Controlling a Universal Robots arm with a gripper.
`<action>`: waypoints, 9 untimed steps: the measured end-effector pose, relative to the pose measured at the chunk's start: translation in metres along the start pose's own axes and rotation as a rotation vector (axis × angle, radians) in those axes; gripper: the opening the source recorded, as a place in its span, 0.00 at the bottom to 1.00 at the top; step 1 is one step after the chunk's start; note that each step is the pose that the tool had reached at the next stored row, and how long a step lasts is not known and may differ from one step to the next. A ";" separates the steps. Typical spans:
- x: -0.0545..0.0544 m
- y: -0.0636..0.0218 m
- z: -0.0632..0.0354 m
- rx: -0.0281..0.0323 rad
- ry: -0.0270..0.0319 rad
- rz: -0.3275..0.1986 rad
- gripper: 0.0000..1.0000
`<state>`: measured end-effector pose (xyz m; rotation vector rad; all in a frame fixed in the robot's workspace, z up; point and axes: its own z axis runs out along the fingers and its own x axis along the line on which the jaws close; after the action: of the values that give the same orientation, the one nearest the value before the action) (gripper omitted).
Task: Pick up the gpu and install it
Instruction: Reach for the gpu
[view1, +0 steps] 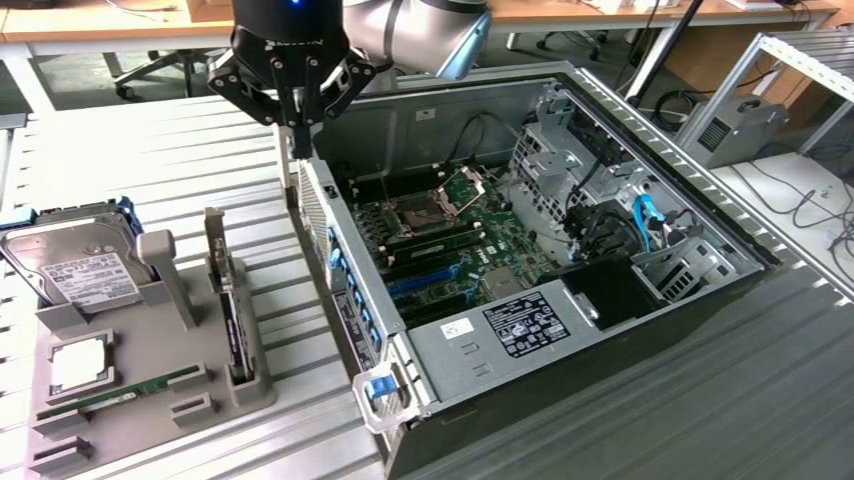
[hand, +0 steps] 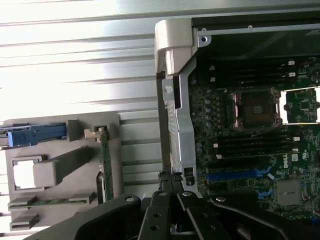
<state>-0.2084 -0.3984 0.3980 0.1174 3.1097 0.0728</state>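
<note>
Leftmost in the exterior view, a grey moulded holder (view1: 147, 390) sat on the ribbed metal bench (view1: 160, 160), with the thin black silver-bracketed gpu (view1: 231, 310) standing on edge in it. Rightward, the black pincer (view1: 296, 140), closed and empty, hung above the open black computer case (view1: 561, 370).

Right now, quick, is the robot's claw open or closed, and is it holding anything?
Claw: closed, nothing in it; the gpu stands in the gray holder.

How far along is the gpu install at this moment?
Nothing looks done: the gpu stands in its slot on the grey holder. In hand: nothing; the gripper, fingers shut, hangs empty above the rear edge of the computer case. Left: both pickup and installation.
</note>
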 end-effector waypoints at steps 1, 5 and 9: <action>0.000 0.0000 0.0000 0.0000 0.0000 0.000 0.11; 0.002 -0.0001 -0.0001 0.0001 0.0000 0.000 0.11; 0.003 -0.0002 -0.0001 0.0002 0.0000 0.000 0.11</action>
<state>-0.2114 -0.3984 0.3980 0.1174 3.1097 0.0725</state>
